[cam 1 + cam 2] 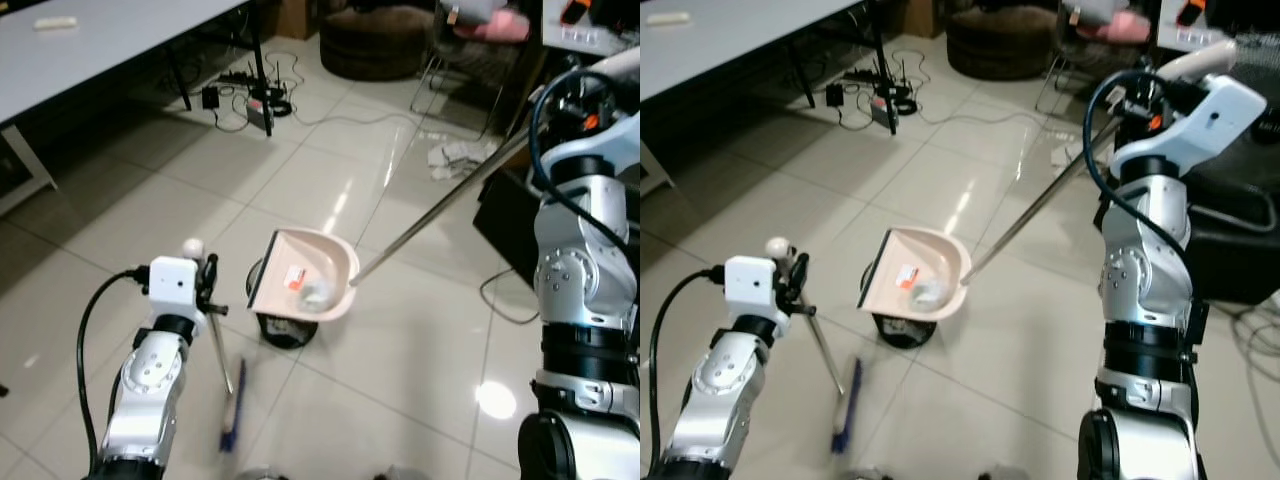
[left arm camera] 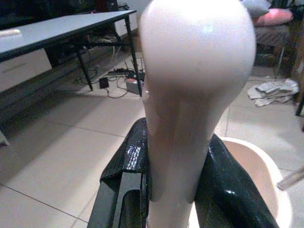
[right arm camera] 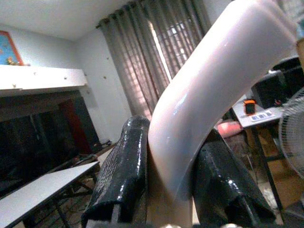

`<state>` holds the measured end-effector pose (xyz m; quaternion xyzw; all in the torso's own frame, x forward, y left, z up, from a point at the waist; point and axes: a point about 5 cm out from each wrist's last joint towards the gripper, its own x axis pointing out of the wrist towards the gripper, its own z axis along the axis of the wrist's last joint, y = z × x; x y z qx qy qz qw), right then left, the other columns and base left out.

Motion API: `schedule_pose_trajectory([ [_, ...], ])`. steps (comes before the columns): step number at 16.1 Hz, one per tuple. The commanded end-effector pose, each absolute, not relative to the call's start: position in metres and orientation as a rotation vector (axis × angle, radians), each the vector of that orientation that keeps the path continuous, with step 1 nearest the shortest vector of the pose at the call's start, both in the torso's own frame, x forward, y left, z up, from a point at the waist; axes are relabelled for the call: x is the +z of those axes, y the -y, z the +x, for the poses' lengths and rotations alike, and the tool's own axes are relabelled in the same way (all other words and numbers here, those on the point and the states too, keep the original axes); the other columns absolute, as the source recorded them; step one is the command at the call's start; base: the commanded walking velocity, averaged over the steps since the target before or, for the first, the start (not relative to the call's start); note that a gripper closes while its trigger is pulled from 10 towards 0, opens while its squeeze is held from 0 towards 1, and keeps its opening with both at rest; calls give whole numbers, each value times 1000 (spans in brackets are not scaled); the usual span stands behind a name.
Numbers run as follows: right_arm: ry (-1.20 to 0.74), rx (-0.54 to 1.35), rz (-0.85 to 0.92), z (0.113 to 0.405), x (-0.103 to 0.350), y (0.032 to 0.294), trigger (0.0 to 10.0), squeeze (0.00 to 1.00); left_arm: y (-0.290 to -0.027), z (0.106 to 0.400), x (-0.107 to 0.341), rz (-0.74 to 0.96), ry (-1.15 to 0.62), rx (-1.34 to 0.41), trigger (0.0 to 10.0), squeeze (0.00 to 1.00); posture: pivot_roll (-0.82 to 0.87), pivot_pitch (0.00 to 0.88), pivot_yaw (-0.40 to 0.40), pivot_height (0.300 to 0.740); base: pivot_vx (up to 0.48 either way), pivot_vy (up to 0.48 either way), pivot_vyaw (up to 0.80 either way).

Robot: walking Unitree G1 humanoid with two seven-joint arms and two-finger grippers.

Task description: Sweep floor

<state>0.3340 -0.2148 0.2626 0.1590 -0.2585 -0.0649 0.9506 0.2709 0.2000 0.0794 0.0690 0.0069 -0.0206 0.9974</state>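
Two grippers were at work for you. Nearest, your left gripper (image 1: 207,285) was clamped on the pale knob of the broom (image 1: 222,372), its black fingers (image 2: 121,175) pressed on either side of the handle. From there the thin shaft ran down to the blue bristle head, blurred on the tiled floor (image 1: 120,220) close in front of you.

Just beyond it, the pink dustpan (image 1: 305,272) hung tilted above a dark round bin (image 1: 283,327), its open mouth toward the broom. Inside the pan lay a small crumpled clear scrap and a white label with an orange mark; what sat in the bin you could not make out.

Your right gripper (image 1: 1128,100) was closed around the curved pale grip at the top of the dustpan's long metal pole, held high on your right.

Farther off stood a grey table (image 1: 110,35), cables (image 1: 255,90) beneath it, crumpled papers (image 1: 455,155) on the tiles and a dark round pouf (image 1: 378,40).
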Motion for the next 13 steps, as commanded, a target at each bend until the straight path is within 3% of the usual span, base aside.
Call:
schedule_pose_trajectory([
  [1, 596, -165, 307, 329, 275, 225, 10000, 0, -197, 274, 86, 139, 19, -56, 10000, 0, -10, 54, 25, 740, 337, 0, 0],
  [13, 585, -120, 276, 328, 265, 216, 10000, 0, -198, 276, 87, 144, 17, -49, 10000, 0, 2, 35, 31, 740, 343, 0, 0],
])
